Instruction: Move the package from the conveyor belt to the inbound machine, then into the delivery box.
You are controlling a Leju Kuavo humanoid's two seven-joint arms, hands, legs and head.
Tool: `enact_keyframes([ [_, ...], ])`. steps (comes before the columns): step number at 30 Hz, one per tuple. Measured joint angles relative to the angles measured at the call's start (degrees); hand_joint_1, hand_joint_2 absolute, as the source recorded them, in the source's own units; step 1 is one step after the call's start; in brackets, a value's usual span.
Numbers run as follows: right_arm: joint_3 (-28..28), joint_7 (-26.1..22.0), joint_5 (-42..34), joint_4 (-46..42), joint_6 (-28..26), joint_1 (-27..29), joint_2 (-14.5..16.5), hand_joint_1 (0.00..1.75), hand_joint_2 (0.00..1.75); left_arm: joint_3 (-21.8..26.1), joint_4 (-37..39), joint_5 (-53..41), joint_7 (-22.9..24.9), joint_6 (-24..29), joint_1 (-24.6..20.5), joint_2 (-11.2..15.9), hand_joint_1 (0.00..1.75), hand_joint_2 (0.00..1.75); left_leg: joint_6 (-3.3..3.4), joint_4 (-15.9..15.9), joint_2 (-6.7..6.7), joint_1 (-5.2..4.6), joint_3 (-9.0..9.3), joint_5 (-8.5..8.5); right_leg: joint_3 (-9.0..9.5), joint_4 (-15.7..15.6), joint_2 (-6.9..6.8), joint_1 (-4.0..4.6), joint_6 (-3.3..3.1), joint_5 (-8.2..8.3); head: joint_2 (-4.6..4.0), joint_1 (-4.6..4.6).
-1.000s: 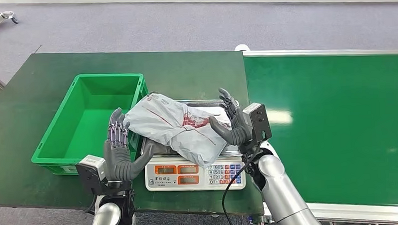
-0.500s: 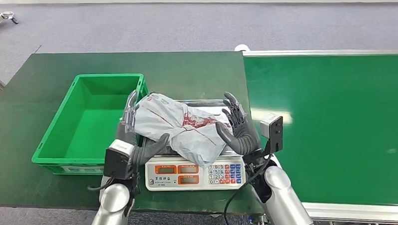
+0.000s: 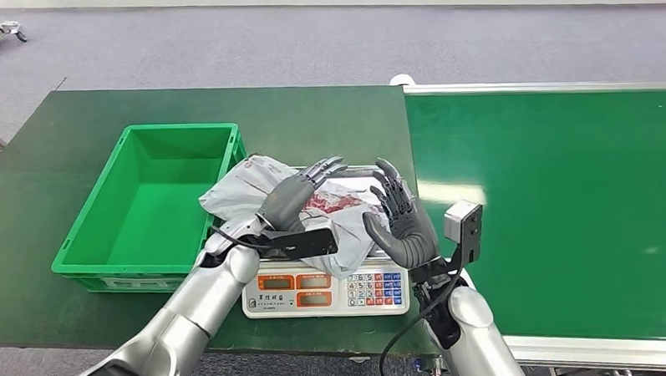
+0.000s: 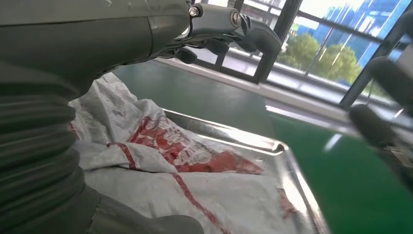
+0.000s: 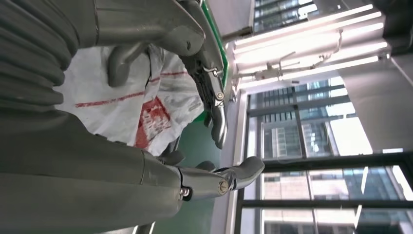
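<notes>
Package (image 3: 267, 194) of crumpled white plastic with red print lies on the metal tray (image 3: 354, 172) of the scale (image 3: 326, 288), under my left hand (image 3: 292, 198), whose fingers stretch flat and apart across its top without gripping it. My right hand (image 3: 402, 223) stands upright just beside the package's other edge, palm toward it, fingers spread, holding nothing. Beyond my left hand sits the green box (image 3: 89, 234) on the dark table (image 3: 327, 121); the green belt (image 3: 564, 205) runs past my right hand.
</notes>
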Motion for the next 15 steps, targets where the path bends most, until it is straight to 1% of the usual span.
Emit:
enact_keyframes([
  [3,0.0,-0.01,0.07,-0.49,0.04,0.57,-0.21,0.0,1.75,-1.36,5.49,-0.29,-0.23,-0.2,-3.18,0.23,0.0,1.75,0.0,0.0,0.05,0.0,0.0,0.0,-0.04,0.0,0.05,0.0,0.0,0.01,0.0,-0.01],
  [6,0.0,-0.01,0.16,-0.72,0.04,0.7,-0.33,0.0,1.75,-2.13,8.79,-0.33,-0.28,-0.21,-4.74,0.31,0.0,1.75,-0.01,0.0,0.04,0.02,-0.01,0.0,-0.04,0.0,0.04,0.01,-0.01,0.01,0.0,-0.01],
  [15,0.0,-0.01,0.31,-1.0,0.05,0.76,-0.65,0.0,1.75,-3.02,12.49,-0.33,-0.4,-0.21,-6.41,0.4,0.0,1.75,-0.01,-0.02,0.04,0.03,0.0,0.0,-0.04,0.0,0.04,0.03,-0.01,0.01,0.0,-0.01],
])
